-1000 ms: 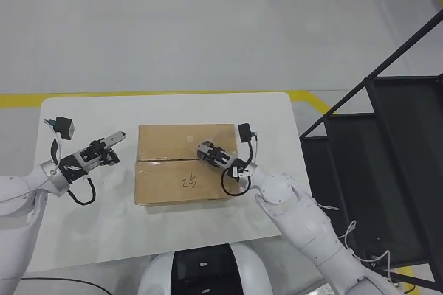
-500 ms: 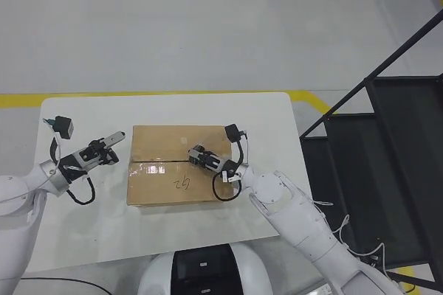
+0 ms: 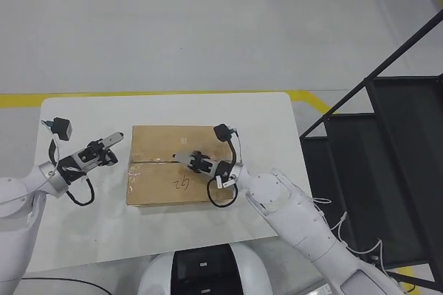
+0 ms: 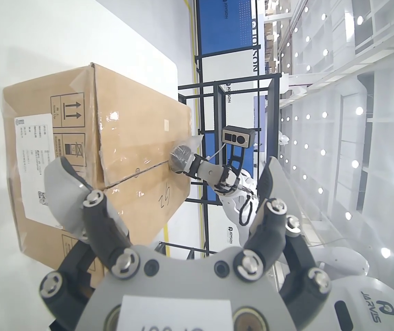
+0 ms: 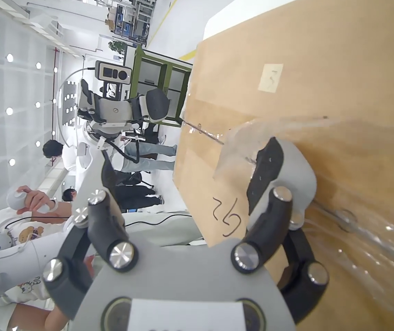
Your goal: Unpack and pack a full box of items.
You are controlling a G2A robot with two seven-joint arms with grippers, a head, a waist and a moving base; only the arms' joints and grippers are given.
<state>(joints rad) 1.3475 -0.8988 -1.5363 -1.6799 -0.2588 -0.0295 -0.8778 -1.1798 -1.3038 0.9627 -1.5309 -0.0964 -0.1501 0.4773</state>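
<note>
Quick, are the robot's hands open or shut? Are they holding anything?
Left hand: open, holding nothing, beside the box.
Right hand: open, holding nothing, touching the tape on the box top.

Up-arrow sign [image 4: 73, 115] on cardboard box [image 4: 138, 111] side

Right gripper [image 5: 187, 156], jaws spread — one seemingly touching tape [image 5: 238, 136] on box [image 5: 321, 53].

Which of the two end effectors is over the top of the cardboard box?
The right end effector: it sits over the top of the cardboard box, while the left end effector hangs beside it.
</note>
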